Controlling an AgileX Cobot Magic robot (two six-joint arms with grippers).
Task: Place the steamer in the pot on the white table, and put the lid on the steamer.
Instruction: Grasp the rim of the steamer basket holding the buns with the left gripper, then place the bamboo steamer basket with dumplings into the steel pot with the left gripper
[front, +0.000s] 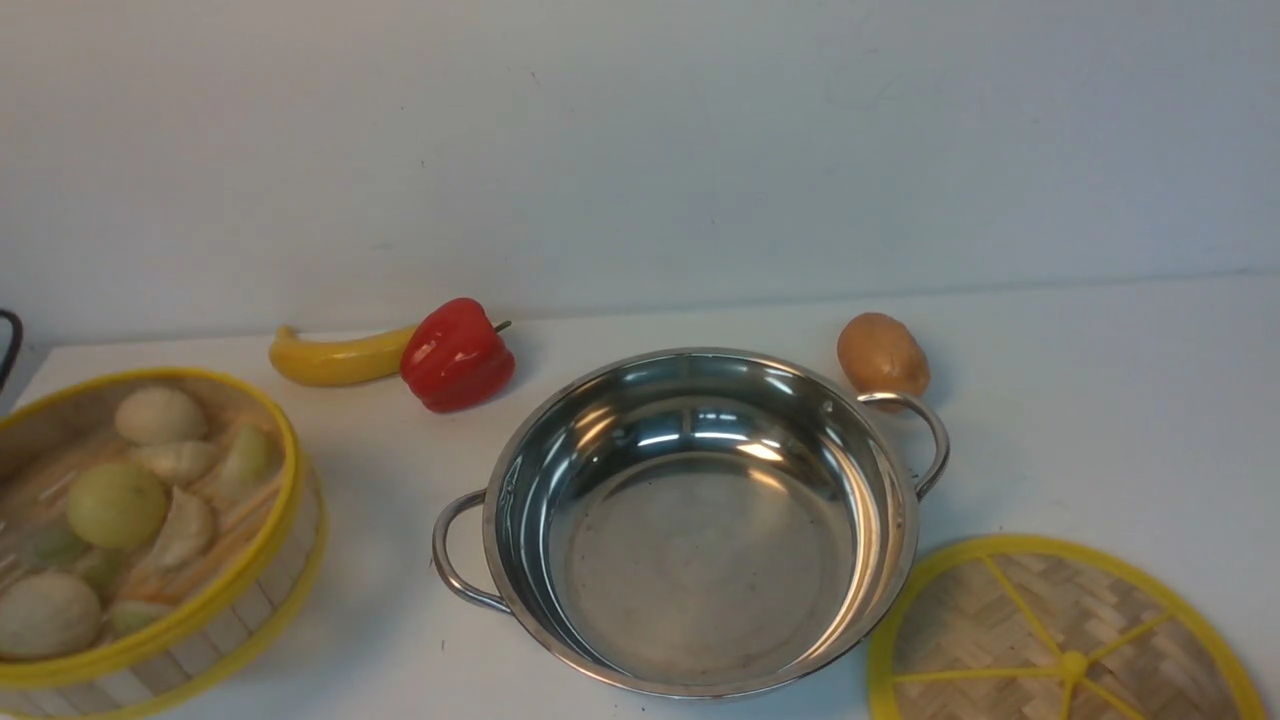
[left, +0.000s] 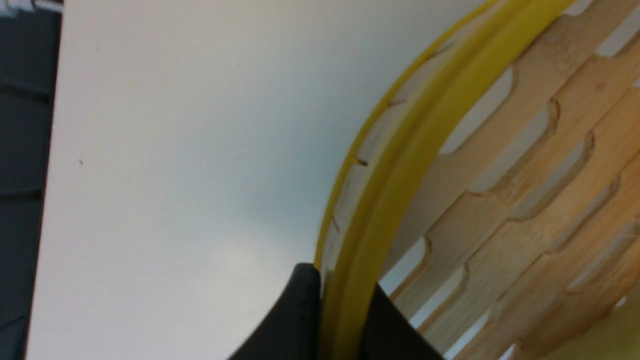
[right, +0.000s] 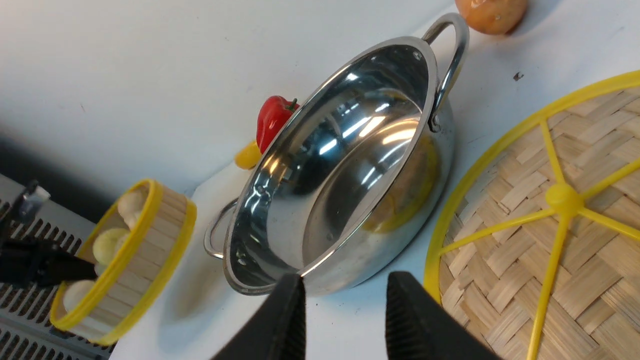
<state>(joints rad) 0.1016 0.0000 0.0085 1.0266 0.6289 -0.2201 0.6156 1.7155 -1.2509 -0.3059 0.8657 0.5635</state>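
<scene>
The steamer (front: 288, 470), a bamboo basket with yellow rims and pale dumplings inside, is held tilted above the far left of the white table (front: 1100, 400). My left gripper (left: 342, 285) is shut on the steamer's (left: 400, 165) yellow top rim, one finger inside and one outside. It also shows in the right wrist view as the left gripper (right: 82, 270) at the steamer's (right: 160, 235) far rim. The shiny pot (front: 700, 560) stands empty in the middle. The woven lid (front: 1050, 640) lies flat at the front right. My right gripper (right: 345, 285) hangs open over bare table between pot (right: 350, 190) and lid (right: 550, 225).
A banana (front: 335, 360) and a red pepper (front: 455, 355) lie behind the pot on the left. A potato (front: 882, 355) rests against the pot's far right handle. A wall closes the back, and the table's left edge runs just beyond the steamer.
</scene>
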